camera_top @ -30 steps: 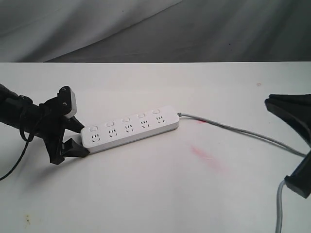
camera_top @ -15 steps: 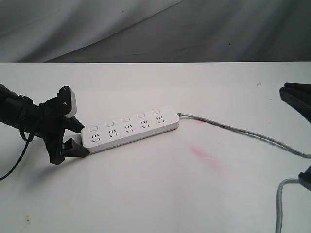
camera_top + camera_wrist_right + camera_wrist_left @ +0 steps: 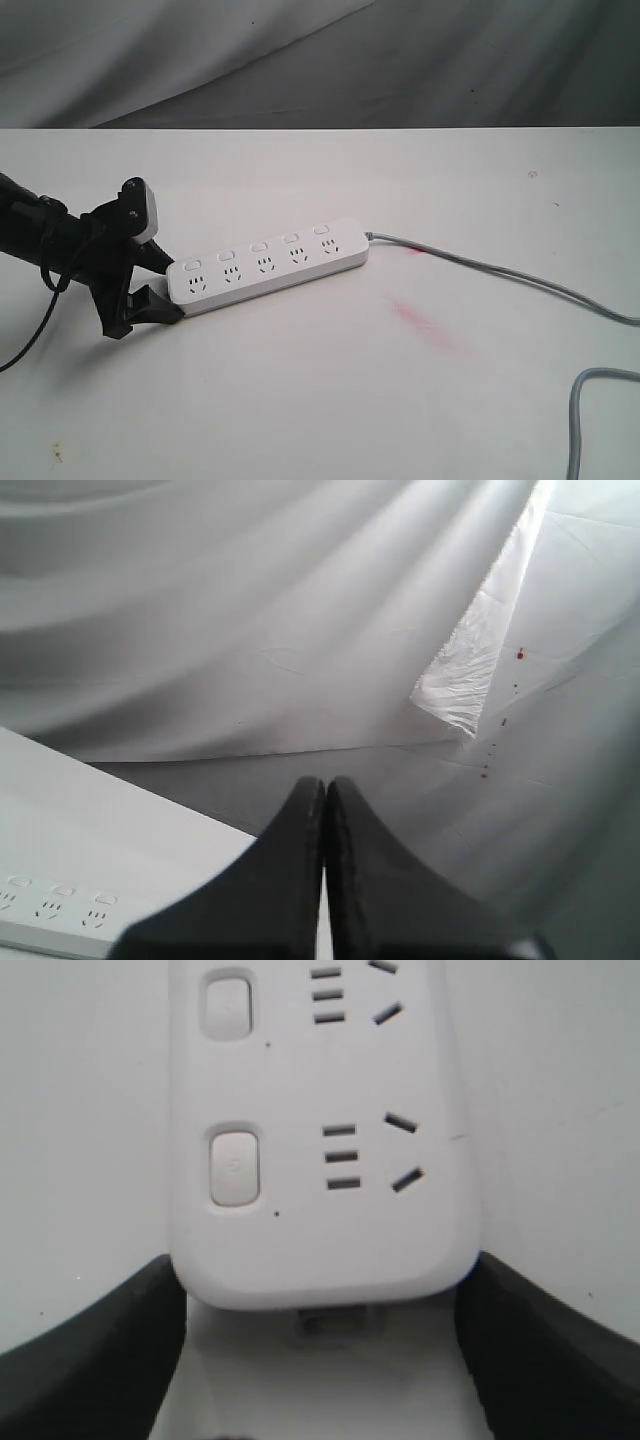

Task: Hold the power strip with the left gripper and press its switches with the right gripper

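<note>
The left end effector [image 3: 168, 287] grips the cordless end of the power strip [image 3: 265, 265] on the surface [image 3: 330, 400]. The right end effector [image 3: 323, 810], clenched empty, should press its switches [image 3: 258, 246] straight down, one by one.

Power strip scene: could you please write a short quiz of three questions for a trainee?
1. True or false: the right gripper is shut and holds nothing.
2. How many switches does the power strip have? A three, B five, C seven.
3. Fill in: the left gripper grips the strip at the end ____ the grey cord.
Key: 1 true; 2 B; 3 opposite.
</note>
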Available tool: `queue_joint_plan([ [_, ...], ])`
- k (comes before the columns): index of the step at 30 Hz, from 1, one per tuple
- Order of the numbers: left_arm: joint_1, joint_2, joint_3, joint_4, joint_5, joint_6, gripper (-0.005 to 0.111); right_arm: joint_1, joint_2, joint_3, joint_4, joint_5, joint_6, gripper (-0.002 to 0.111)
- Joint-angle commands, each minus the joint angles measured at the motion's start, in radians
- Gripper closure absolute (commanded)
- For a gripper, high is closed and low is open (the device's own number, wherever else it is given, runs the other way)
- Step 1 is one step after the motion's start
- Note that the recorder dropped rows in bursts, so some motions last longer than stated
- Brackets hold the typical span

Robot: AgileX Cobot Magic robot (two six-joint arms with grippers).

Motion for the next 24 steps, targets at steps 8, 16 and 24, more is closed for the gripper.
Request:
queue_joint_plan([
  [8, -0.004, -0.002, -0.001, 0.009, -0.014, 0.001, 0.047, -0.020, -0.019, 0.029, 0.011, -0.004, 0.050, 0.108],
  [16, -0.004, -0.002, -0.001, 0.009, -0.014, 0.001, 0.047, -0.020, -0.019, 0.029, -0.305, -0.004, 0.433, 0.108],
  [24, -0.004, -0.002, -0.001, 0.009, -0.014, 0.001, 0.047, -0.020, -0.019, 0.037, -1.219, -0.004, 1.456, 0.108],
])
